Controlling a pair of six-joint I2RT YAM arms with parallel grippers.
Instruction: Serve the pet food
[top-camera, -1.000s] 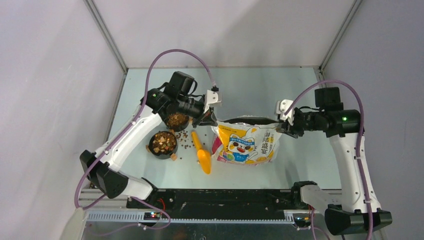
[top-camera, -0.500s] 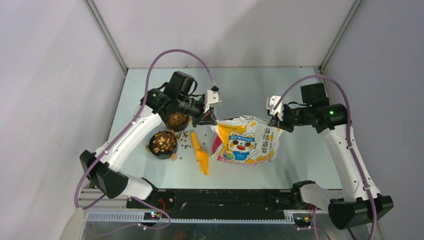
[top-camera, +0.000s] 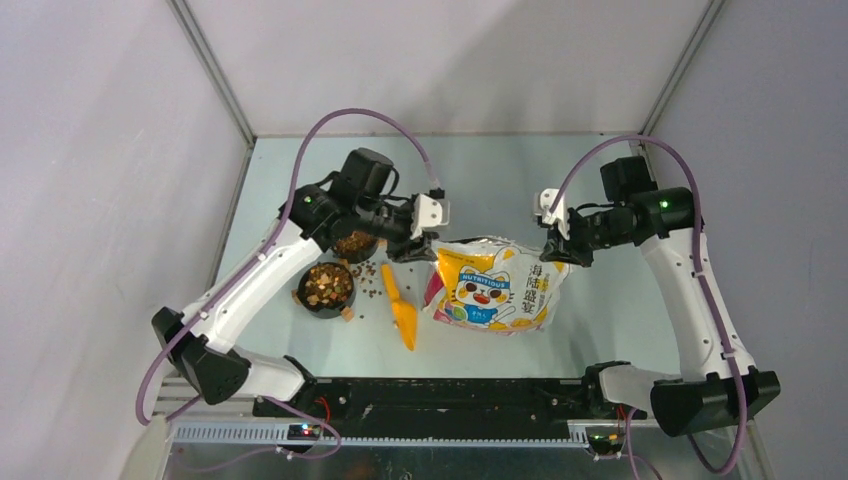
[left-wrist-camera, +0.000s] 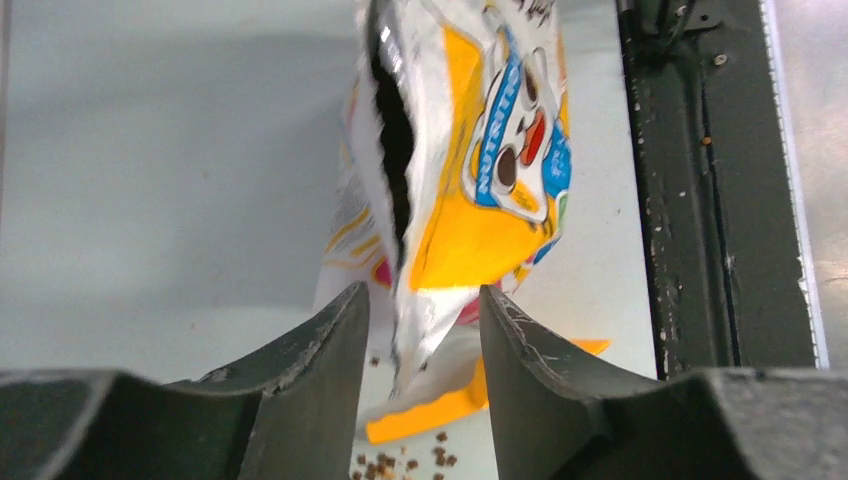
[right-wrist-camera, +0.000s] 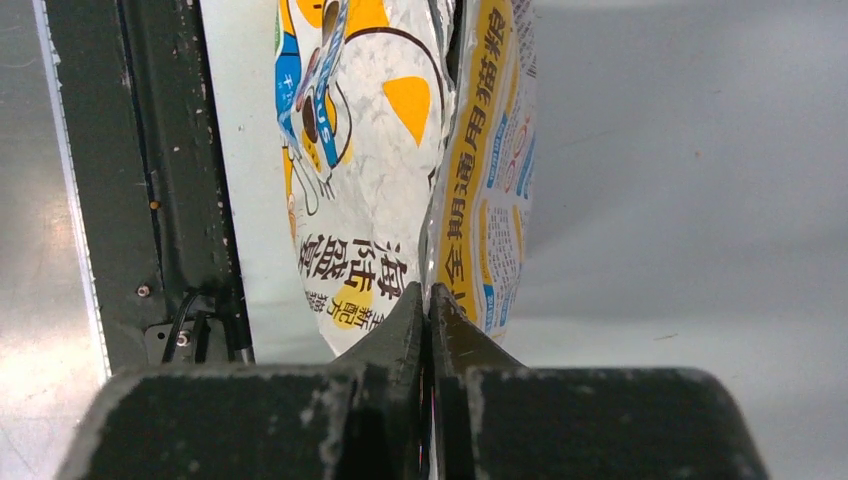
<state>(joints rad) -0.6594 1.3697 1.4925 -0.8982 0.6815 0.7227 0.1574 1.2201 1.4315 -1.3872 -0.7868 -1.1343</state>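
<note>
The pet food (top-camera: 325, 284) fills a black bowl (top-camera: 306, 302); a second bowl (top-camera: 354, 243) of it sits half under my left arm. Loose pellets (top-camera: 368, 279) (left-wrist-camera: 400, 465) lie scattered beside them. The printed cat bag (top-camera: 495, 285) stands mid-table with its mouth open. My left gripper (top-camera: 415, 243) (left-wrist-camera: 423, 310) is open, and the bag's (left-wrist-camera: 470, 200) left top corner hangs between the jaws without touching them. My right gripper (top-camera: 553, 250) (right-wrist-camera: 430, 300) is shut on the right top edge of the bag (right-wrist-camera: 380, 180). The orange scoop (top-camera: 402, 308) (left-wrist-camera: 430, 425) lies left of the bag.
The black base rail (top-camera: 440, 392) (left-wrist-camera: 690, 200) runs along the table's near edge. White walls with metal corner posts (top-camera: 215, 75) enclose the table on three sides. Purple cables (top-camera: 350, 118) arch over both arms.
My left gripper has opened and let go of the bag's left corner. The right gripper shut on the bag's right edge and shifted left, pushing the bag's top inward.
</note>
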